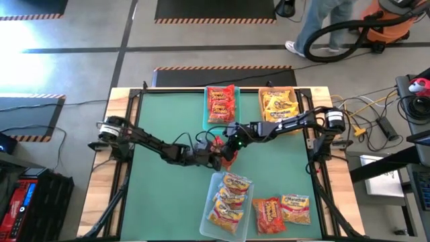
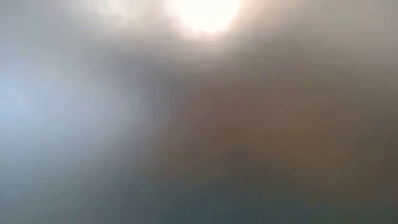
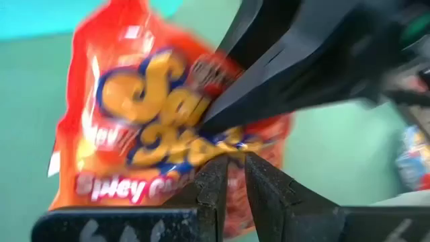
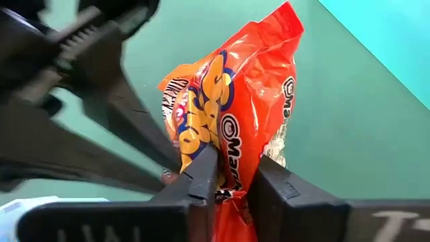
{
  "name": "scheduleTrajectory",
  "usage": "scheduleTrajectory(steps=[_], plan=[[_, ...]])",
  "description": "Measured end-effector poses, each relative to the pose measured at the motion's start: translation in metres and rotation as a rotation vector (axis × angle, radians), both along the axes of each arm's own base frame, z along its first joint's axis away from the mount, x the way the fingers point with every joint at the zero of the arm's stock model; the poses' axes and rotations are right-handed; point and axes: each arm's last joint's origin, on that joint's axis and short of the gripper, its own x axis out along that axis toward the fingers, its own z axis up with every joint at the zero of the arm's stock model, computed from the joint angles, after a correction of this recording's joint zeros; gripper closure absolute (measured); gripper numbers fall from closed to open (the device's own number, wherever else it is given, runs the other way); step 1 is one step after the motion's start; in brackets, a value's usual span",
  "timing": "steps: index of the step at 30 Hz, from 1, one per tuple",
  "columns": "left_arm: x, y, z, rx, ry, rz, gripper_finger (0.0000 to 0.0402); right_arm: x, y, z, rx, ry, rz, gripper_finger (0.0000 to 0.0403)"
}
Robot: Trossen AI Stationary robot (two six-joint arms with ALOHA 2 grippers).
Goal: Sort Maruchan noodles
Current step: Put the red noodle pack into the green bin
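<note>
A glossy, crinkled red Maruchan packet [image 4: 252,107] with yellow and blue lettering hangs at mid-bench, pinched from both sides. The right tool [image 4: 234,176] is clamped on its lower edge, dark flat fingers [image 4: 201,178] creasing the plastic. The left tool [image 3: 232,176] has its fingers together on the same packet. More red packets fill the clear bin [image 1: 221,102], yellow ones the tan bin [image 1: 280,106], mixed ones a near bin [image 1: 227,202] above the green bench [image 1: 161,195]. Two loose packets [image 1: 282,212] lie beside it. The low view is a blur, probably blocked.
</note>
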Motion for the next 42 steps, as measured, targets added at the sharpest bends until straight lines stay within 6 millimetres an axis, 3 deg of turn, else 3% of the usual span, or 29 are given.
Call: scheduleTrajectory(steps=[8, 24, 31, 42], plan=[[-0.007, -0.010, 0.033, -0.006, -0.079, -0.032, 0.0365, -0.002, 0.001, 0.008, 0.005, -0.024, 0.018, 0.0389], [-0.031, -0.011, 0.071, -0.034, -0.049, -0.035, 0.0365, -0.009, -0.006, 0.038, -0.023, -0.112, 0.016, 0.0394], [-0.046, -0.007, 0.085, -0.012, 0.001, -0.031, 0.0365, -0.017, -0.027, 0.062, -0.074, -0.196, -0.020, 0.0394], [-0.049, -0.004, 0.081, 0.057, 0.050, 0.040, 0.0365, -0.043, -0.083, 0.107, -0.295, -0.368, -0.144, 0.0394]])
